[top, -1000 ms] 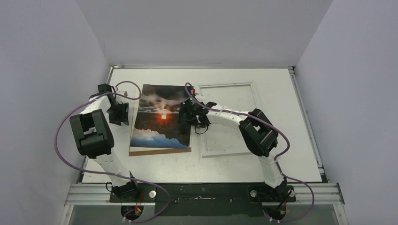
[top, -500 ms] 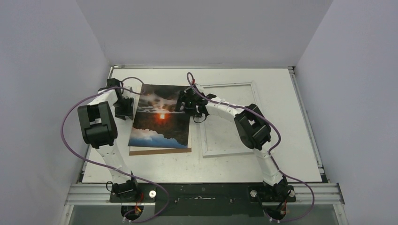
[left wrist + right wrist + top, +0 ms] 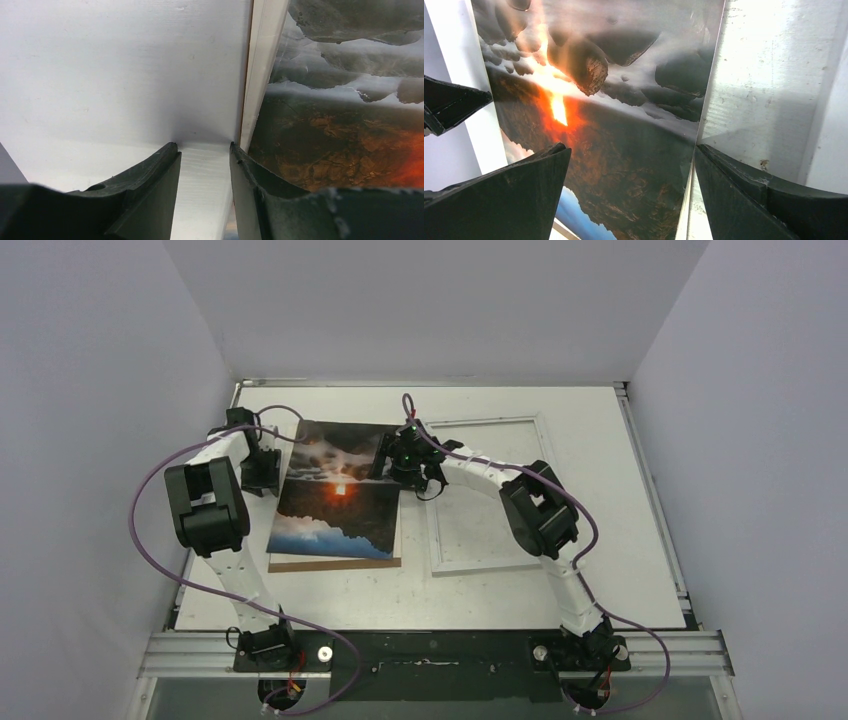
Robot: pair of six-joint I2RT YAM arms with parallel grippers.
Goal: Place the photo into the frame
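White table (image 3: 500, 590), photo (image 3: 340, 490) edge inside wide right gripper (image 3: 631, 148), narrow-gapped left gripper (image 3: 203, 146) just beside it

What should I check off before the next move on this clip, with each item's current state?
1. Open right tool: ok, its fingers straddle the right edge of the photo.
2. Open left tool: ok, it sits at the photo's left edge.
3. Grip on the photo: not ok, neither tool is shut on it.
4. Photo inside the frame: not ok, it lies on the backing board, left of the frame.
5. Edge lifted enough to pinch: cannot tell.
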